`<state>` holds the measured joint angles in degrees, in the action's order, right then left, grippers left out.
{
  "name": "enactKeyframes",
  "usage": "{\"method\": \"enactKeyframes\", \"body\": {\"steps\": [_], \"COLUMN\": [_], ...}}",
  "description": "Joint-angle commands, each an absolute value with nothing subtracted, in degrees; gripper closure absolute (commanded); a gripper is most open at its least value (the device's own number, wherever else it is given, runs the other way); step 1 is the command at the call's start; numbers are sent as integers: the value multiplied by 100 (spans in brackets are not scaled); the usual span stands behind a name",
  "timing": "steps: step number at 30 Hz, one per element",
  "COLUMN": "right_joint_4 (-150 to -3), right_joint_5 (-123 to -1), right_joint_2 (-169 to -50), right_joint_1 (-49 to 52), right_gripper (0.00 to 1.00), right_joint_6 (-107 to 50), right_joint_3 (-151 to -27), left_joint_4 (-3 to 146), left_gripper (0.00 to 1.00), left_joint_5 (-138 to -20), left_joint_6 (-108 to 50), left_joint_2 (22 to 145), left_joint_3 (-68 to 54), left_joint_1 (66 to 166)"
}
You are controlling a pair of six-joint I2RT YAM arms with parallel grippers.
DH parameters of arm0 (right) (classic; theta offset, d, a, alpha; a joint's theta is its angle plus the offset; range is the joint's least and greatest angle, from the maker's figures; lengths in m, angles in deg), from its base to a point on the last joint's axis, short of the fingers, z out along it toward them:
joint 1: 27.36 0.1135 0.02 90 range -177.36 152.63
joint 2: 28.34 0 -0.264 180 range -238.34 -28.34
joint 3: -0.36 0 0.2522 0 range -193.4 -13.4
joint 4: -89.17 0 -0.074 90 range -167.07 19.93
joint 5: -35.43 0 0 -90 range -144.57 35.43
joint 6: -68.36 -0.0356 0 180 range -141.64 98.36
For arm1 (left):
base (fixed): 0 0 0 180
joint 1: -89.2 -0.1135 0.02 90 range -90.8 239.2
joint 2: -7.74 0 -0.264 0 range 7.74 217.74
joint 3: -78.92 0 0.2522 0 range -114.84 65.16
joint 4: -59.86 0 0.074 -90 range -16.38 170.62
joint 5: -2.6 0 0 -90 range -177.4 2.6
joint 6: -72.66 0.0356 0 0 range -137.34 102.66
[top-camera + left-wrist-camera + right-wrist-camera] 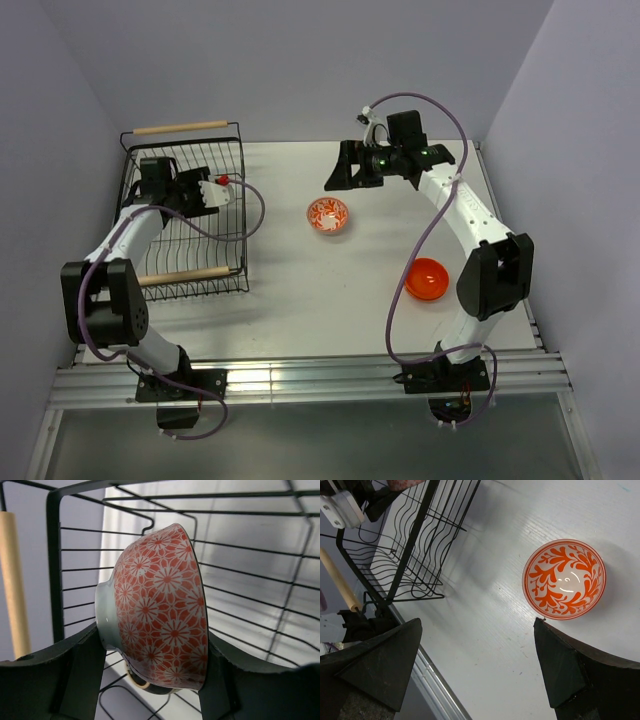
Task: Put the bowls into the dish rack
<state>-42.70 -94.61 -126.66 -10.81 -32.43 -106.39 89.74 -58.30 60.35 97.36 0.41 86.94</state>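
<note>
Gripping a glossy floral red-and-white bowl (160,615) on edge inside the black wire dish rack (55,580), the left pincer (152,675) is closed; the right pincer (477,665) gapes near a leaf-patterned bowl (564,579).

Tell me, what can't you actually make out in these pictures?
Top view: the left gripper covers almost all of the flowered bowl it clamps at the dish rack.
Left wrist view: that bowl faces away, so its inside is hidden; a tan rim below it is unidentifiable.
Right wrist view: the dish rack is cut off by the top edge, and the orange bowl falls outside the frame.
</note>
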Motion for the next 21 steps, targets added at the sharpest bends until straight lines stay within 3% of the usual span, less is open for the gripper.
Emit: {"method": "enactKeyframes", "body": {"steps": [1, 21], "right_joint_4": [-4253, -4130], "right_joint_5": [-9430, -9439], "right_joint_2": [-12765, -12950], "right_joint_1": [-1119, -1111], "right_gripper": [0, 0], "right_joint_6": [-3157, -3175], "right_joint_3": [-10832, -10955], "left_joint_4": [8232, 7820], "left_gripper": [100, 100], "left_joint_5": [-5875, -6270], "left_joint_6": [6343, 6966], "left_joint_2": [9869, 10907], "left_joint_3": [-374, -823], "left_joint_1": [8674, 8788]}}
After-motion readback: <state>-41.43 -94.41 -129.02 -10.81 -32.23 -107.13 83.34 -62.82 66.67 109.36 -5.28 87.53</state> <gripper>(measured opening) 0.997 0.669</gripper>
